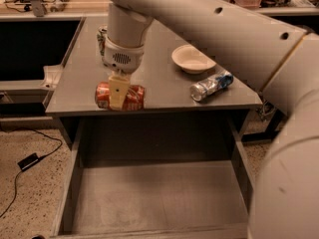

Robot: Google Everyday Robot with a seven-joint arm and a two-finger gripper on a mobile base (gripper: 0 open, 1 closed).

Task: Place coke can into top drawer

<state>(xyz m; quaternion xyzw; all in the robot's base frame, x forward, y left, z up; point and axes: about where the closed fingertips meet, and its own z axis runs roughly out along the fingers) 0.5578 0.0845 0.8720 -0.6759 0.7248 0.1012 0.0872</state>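
— Surface first: what do we see on the cabinet top?

— We see a flat grey top with four things. A pale bowl stands toward the right back part. A blue-and-silver can lies on its side close to the front edge, near the right front corner. A green-and-white can stands toward the left back part, mostly hidden behind the wrist of the arm.

— And the coke can?

— It lies horizontal at the front edge, toward the left front corner. We cannot tell if it touches the top or hangs just above it.

— Where is the gripper?

— It comes down from above, right over this can. One cream finger crosses the front of the can in its middle, and the other is hidden behind it. So the jaws are closed onto the can body, only as wide as the can.

— Is the top drawer open?

— Yes, it is pulled out below the front edge of the top. We see a wide, shallow grey tray with low side walls and a scuffed bottom. The coke can is not inside it.

— What about the room?

— At the left we see a speckled floor with a black cable and a small black power block. Behind the cabinet stands a light bench with some tools on it, too small for us to name.
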